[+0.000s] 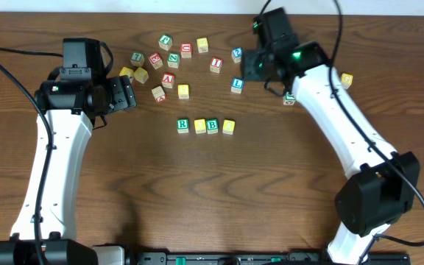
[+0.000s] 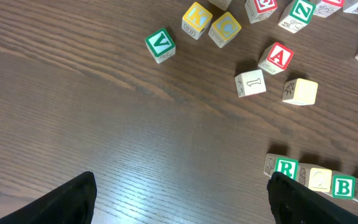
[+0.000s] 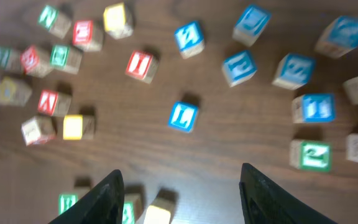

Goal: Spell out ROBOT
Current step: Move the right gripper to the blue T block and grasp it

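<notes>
Placement of the fifth letter appears to be the step in hand. Four cubes stand in a row at the centre of the table [image 1: 124, 184]: R cube [image 1: 183, 126], first yellow cube [image 1: 199, 126], B cube [image 1: 212, 126], second yellow cube [image 1: 229, 126], each touching or just beside the next. The place beyond the second yellow cube is unfilled.

Right gripper [image 3: 180, 177] hovers over the loose cubes [image 1: 185, 50] at the far side, jaws parted, nothing between them. Left gripper [image 2: 180, 180] hangs off the R end of the row, jaws wide, holding nothing.

Next move, as judged: locate the T cube among the blue-lettered cubes, lower the right gripper around it, close, and carry it to the row's end. The right wrist view is blurred, so the T cube cannot be picked out. An L cube [image 3: 183, 116] lies nearest the fingers and is not wanted.

Cubes are small and wooden, with coloured letters. Neighbours sit close, so a clean approach matters.
</notes>
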Controlling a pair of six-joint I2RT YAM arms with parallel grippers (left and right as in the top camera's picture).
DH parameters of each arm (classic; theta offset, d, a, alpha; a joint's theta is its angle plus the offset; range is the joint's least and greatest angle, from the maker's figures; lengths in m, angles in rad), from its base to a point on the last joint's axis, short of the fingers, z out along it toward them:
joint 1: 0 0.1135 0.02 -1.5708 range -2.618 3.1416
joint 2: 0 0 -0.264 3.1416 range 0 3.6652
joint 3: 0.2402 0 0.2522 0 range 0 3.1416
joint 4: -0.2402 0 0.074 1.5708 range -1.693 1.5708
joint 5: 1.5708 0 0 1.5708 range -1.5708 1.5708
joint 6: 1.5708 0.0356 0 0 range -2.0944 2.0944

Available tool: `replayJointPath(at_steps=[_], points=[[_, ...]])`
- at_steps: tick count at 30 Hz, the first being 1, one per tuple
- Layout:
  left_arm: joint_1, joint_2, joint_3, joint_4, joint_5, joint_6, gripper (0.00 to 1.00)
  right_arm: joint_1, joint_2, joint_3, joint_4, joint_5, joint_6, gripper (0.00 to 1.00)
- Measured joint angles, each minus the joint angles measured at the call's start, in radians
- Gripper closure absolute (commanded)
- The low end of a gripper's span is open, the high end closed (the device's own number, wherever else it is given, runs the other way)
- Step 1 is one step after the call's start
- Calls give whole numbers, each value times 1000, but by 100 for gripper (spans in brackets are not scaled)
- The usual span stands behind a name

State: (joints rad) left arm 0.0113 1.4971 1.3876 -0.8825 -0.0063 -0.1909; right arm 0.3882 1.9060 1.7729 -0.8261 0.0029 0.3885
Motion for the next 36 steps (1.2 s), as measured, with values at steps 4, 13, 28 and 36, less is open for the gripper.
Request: replayJointPath(at_steps=[4,13,28,36], points=[[0,0,0,0,0,0,13,-32,0,0,38,12,-11,44],[0,0,0,0,0,0,13,-70,2,0,42,45,-19,45],[0,0,0,0,0,0,13,-221,166,3,2,74,-79,44],[0,0,0,0,0,0,13,-222,250,3,93,94,-143,49]])
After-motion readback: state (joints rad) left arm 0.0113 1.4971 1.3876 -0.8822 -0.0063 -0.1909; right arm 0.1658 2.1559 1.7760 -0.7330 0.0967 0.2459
